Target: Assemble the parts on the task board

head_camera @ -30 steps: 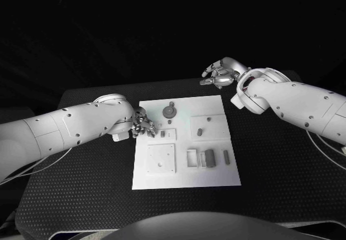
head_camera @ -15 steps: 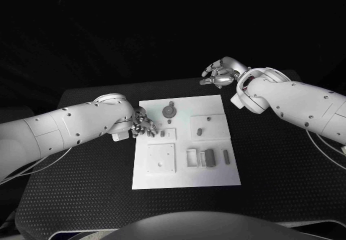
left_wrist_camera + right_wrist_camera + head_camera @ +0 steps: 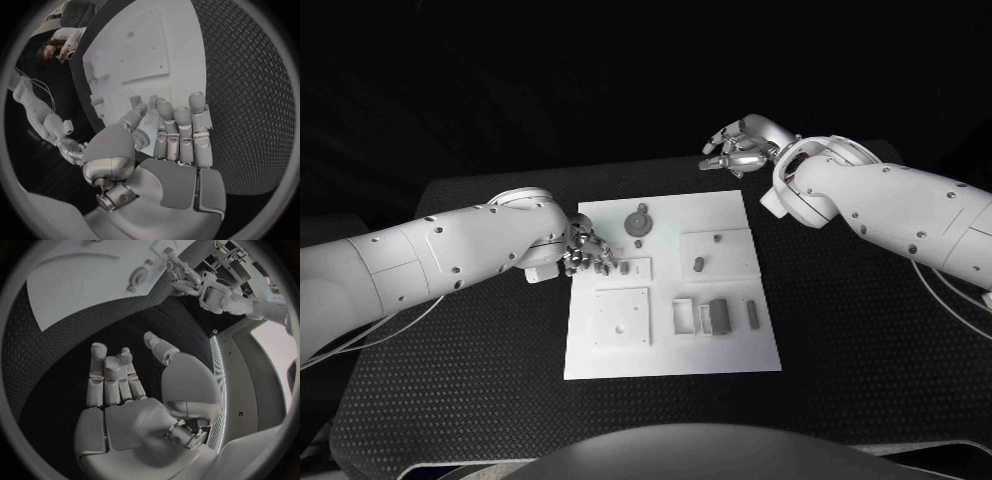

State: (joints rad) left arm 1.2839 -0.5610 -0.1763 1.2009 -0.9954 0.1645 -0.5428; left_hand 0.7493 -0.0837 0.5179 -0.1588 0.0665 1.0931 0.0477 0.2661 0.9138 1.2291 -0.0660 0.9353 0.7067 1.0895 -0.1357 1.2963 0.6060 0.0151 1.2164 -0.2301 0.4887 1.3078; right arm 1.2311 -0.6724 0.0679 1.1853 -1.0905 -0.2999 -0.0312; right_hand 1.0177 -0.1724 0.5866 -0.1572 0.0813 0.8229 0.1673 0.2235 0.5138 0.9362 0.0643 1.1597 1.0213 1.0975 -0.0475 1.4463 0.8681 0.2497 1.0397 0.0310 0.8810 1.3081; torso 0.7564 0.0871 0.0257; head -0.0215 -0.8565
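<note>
almost nothing has moved since a second ago: your left hand sits in the same spot at the task board's left edge, fingertips shifted only a touch; the right hand is unchanged.

task board lies in the middle of the black table, long axis running from the near edge toward the far edge. on it: a round part near the far edge, a small peg toward the right edge, a block part upright in the frame near the right edge with its long axis along the board's, and a thin bar just beside it, same direction. a raised square plate sits by the left edge.

left hand: fingers held fairly straight and close together over the board's left edge, thumb curled inward. in the left wrist view the fingertips reach toward a small part near the board edge; you can't tell if thumb and finger pinch anything, too small and hidden by the hand itself.

right hand: off the board, beyond its far right corner, well apart from all parts, fingers loosely spread, holding nothing; right wrist view shows the palm bare over the table.
</note>
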